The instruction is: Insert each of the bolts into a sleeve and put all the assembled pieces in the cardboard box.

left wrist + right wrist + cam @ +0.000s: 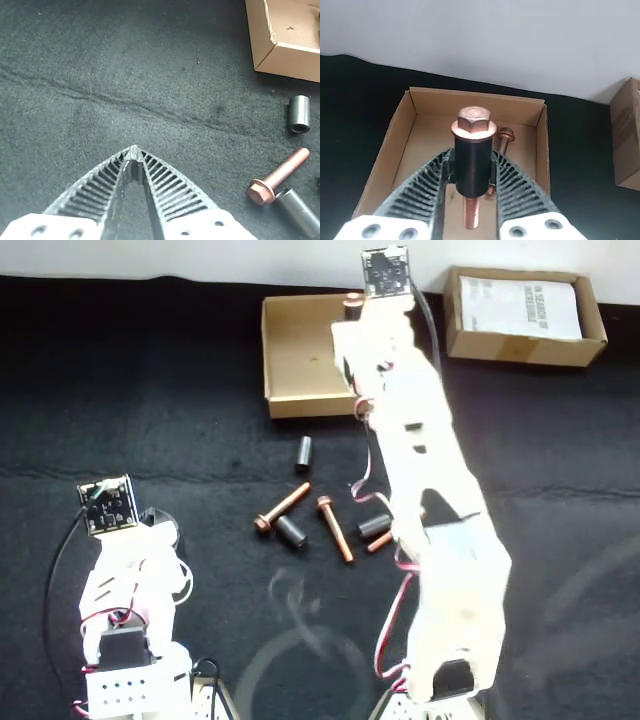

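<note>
Black felt tabletop under a white wall, an assembled piece held over the cardboard box
The right gripper pinches the sleeve with its bolt through it, long axis upright and head up, the box floor lying below and just ahead, so a lower-and-release looks likely next. The left gripper sits pressed together over bare felt, nearer the loose bolts and sleeves

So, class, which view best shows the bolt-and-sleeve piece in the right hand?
The right wrist view: the assembled piece stands full length in the right hand, over the cardboard box. The high view gives a small copper glimpse; the left wrist view faces a loose bolt.
</note>
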{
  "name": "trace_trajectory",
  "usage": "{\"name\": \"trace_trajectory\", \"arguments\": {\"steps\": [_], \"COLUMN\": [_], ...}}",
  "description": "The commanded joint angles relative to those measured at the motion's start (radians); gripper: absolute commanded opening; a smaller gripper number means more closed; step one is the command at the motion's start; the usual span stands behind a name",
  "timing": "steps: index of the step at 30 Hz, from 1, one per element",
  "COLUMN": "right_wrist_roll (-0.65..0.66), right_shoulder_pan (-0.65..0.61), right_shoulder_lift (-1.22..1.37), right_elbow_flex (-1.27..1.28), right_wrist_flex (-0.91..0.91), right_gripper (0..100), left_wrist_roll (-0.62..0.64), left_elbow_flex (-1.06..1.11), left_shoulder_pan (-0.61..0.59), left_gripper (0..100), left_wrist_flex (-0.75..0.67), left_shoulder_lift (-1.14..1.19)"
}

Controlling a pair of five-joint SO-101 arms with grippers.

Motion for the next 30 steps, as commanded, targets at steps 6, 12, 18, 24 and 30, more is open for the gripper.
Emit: {"name": "trace_trajectory", "arguments": {"steps": [6,12,18,24,30], "right_wrist_roll": [0.003,0.003,0.003,0.003,0.006], "right_shoulder_pan": [0.002,-0.027,-0.048,-0.05,-0.054], "right_shoulder_lift": [0.364,0.579,0.61,0.61,0.573], "right_elbow_flex": [-0.42,-0.63,-0.825,-1.171,-1.405], "right_wrist_flex": [-0.022,-0.018,0.18,0.481,0.834], "right_gripper": [0.9,11.8,20.2,20.2,20.2], "left_wrist_roll": [-0.006,-0.008,-0.008,-0.008,-0.008], "left_elbow_flex": [0.018,0.018,0.018,0.018,0.018], "left_shoulder_pan": [0.01,0.01,0.007,0.007,0.005], "left_gripper": [1,1,1,1,1], "left_wrist_flex": [-0.002,-0.002,-0.002,-0.002,-0.003], "left_shoulder_lift": [-0.022,-0.022,-0.022,-0.022,-0.022]}}
